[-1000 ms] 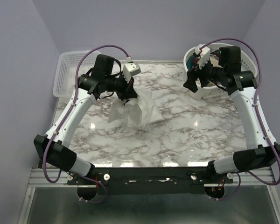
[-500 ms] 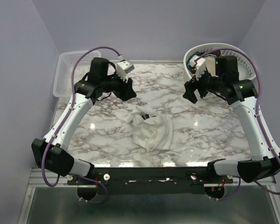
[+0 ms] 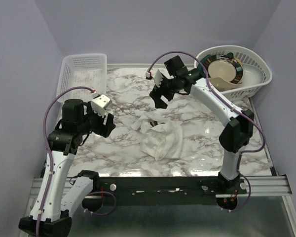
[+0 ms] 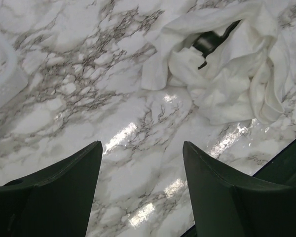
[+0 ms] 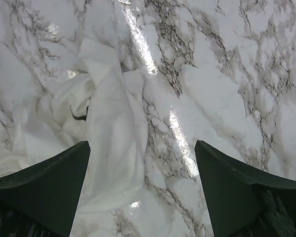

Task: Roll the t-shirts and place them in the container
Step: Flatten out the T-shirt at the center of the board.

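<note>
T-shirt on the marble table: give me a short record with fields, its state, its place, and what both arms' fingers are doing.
t-shirt: one, crumpled heap, unrolled
place: middle of table, nothing gripping it
left fingers: open, empty, above bare marble beside the shirt
right fingers: open, empty, above the shirt's far edge

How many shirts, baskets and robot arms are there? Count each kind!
Crumpled t-shirt: 1
Baskets: 2, rectangular basket and oval basket
Robot arms: 2, left arm and right arm
Total: 5
</note>
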